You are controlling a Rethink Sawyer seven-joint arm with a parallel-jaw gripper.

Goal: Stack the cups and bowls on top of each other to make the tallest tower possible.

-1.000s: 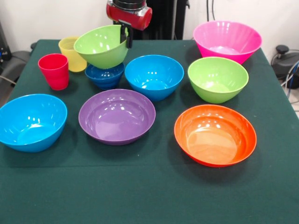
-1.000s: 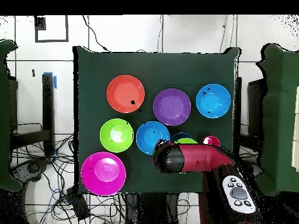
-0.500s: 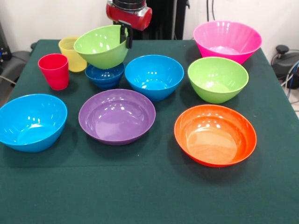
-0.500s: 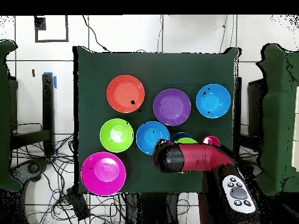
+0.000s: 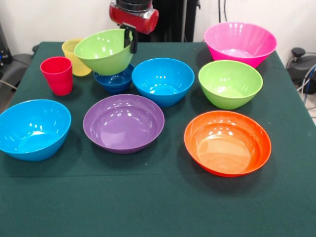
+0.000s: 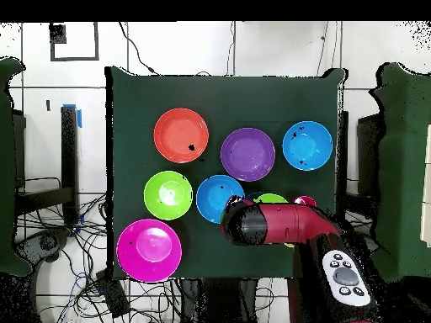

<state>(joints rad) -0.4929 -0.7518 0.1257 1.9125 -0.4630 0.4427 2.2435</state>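
While the claw [image 5: 131,39] is clamped on the rim of a lime green bowl [image 5: 103,52], that bowl hangs tilted above the small dark blue bowl [image 5: 114,80] — whether the two touch cannot be told. In the front view, the red cup [image 5: 58,75] and yellow cup [image 5: 70,51] stand at nine o'clock of it on the tabletop [image 5: 158,202]; the other bowls rest unstacked — the pink bowl [image 5: 240,43] toward two o'clock.
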